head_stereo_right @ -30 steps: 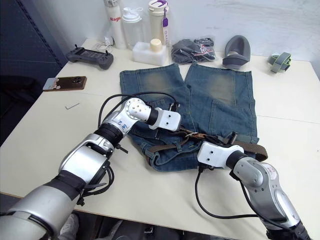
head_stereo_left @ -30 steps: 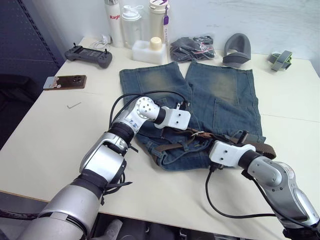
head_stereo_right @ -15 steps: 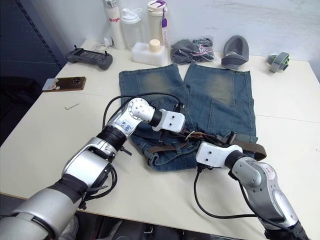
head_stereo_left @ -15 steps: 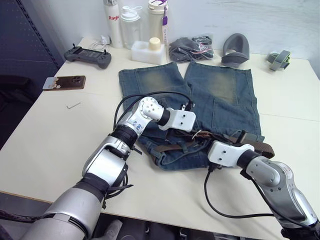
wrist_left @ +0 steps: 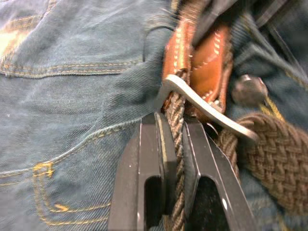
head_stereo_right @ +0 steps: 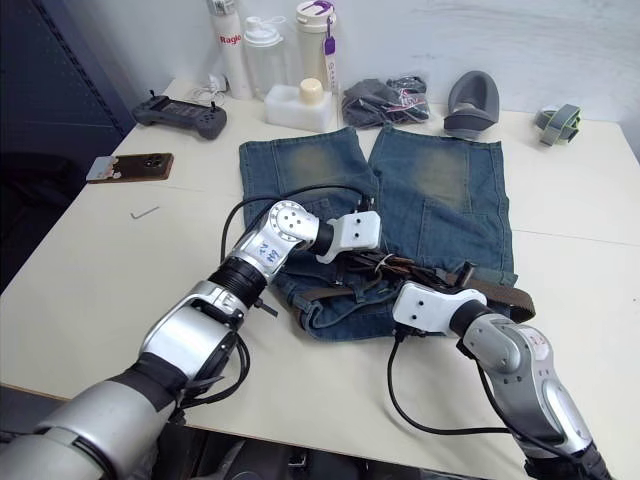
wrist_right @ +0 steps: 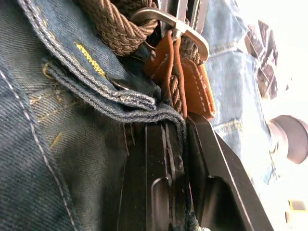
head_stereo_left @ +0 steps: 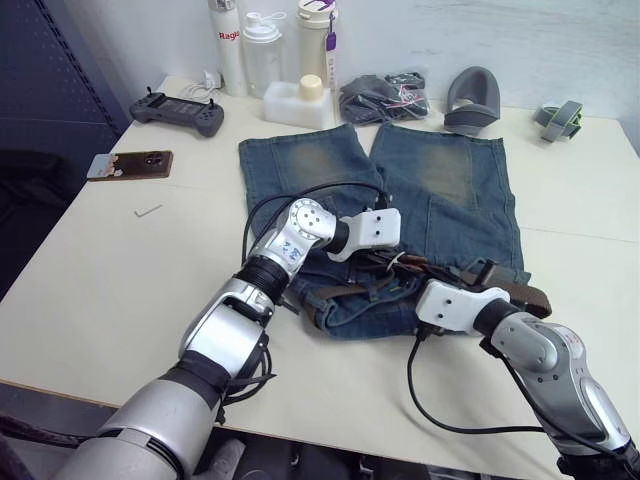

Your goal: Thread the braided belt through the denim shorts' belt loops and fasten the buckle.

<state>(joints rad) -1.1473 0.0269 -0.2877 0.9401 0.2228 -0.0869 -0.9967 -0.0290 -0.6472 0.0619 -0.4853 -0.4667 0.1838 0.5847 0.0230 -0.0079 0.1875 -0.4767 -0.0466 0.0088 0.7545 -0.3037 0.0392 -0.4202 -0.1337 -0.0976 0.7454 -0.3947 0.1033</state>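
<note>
With the left gripper (wrist_left: pixel 174 144) clenched on the braided belt (wrist_left: pixel 269 149) just below the buckle (wrist_left: pixel 202 103) and the right gripper (wrist_right: pixel 175 139) pinching the denim shorts (head_stereo_left: pixel 440 190) at the waistband, any sideways tug could slip the thin braid free or bunch the denim over the buckle.

My black left fingers (wrist_left: pixel 149 159) pinch a dark-brown woven braided belt (wrist_left: pixel 176 120) with tan stitched leather tabs and a silver-grey metal buckle (wrist_left: pixel 202 107). My black right fingers (wrist_right: pixel 159 159) clamp faded blue denim shorts (head_stereo_left: pixel 440 175), yellow-stitched, with lighter worn patches on both legs.
</note>
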